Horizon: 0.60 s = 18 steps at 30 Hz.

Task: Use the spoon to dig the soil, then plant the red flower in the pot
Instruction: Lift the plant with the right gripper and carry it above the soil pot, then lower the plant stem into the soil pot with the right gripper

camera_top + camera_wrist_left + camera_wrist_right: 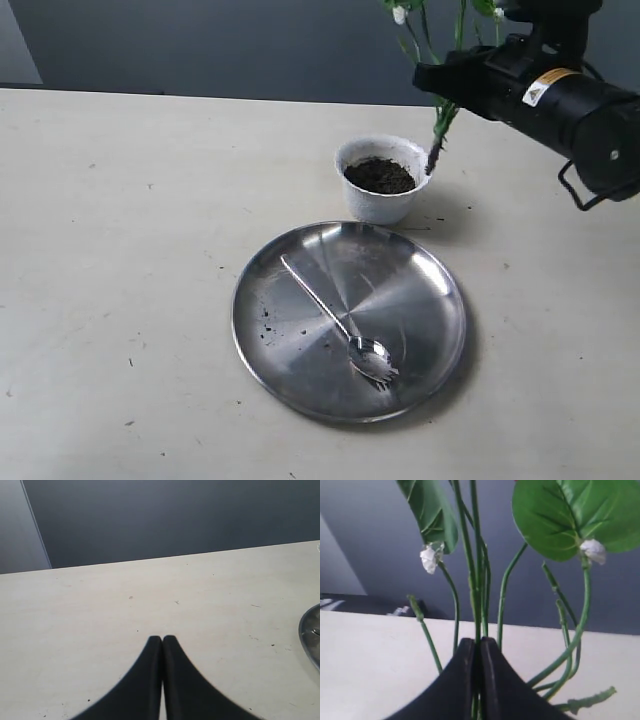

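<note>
Right gripper (476,680) pinched tight on the flower (475,580), fingers closed around the bundled stems. Blooms out of frame; only stems, leaves and small white nubs show. In the exterior view the stem base hangs just at the far right rim of the pot (382,180), its tip about at rim level; cannot tell if it touches the soil (379,176).

Handling, as I judge it: flower is light, plastic, with thin springy stems that bend easily. Top-heavy with broad leaves, so it will likely lean once let go unless the base is pushed well into the soil. Best hold is low on the bundle, where the stems run together, as now. Glossy stems could slip or twist between flat pads.

Left gripper (162,645) closed, fingers pressed together, holding nothing, above bare table (100,610).

Containers: pot holds dark crumbly soil, filled to a little below the rim. Plate (430,300) in front of the pot carries the spoon (340,322), lying diagonally, tined bowl toward the near edge. A few soil crumbs on the plate's left side.
</note>
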Tool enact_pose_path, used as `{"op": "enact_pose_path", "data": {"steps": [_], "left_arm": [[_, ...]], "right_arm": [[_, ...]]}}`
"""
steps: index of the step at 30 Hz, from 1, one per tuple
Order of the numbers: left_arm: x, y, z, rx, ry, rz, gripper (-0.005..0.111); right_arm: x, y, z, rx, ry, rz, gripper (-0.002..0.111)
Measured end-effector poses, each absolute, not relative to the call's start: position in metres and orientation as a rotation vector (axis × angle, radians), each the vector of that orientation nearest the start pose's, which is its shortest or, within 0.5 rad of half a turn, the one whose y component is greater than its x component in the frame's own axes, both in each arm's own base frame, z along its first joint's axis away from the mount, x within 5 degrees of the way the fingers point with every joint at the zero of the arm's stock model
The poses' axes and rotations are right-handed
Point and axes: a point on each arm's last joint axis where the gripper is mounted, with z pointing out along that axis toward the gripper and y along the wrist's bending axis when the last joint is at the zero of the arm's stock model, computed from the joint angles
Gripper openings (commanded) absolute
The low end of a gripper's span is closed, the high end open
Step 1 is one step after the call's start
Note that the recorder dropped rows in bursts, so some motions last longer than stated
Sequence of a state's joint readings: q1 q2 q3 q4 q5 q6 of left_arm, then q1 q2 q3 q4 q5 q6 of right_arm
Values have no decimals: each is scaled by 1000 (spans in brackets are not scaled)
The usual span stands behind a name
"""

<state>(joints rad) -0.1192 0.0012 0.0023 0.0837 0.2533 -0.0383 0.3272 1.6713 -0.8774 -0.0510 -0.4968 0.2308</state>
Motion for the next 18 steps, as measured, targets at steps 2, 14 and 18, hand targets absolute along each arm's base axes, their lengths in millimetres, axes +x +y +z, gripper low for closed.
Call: {"op": "enact_pose_path", "data": {"steps": [2,14,18], "left_arm": [[55,-5,189,125,1735,-38,1],[55,-5,189,125,1735,-38,1],[55,-5,189,125,1735,-38,1]], "right_arm": [[345,127,227,-192,1711,465,-1],[381,150,159,-318,1622,489,-1],[390,157,158,-403,1564,470,-1]]}}
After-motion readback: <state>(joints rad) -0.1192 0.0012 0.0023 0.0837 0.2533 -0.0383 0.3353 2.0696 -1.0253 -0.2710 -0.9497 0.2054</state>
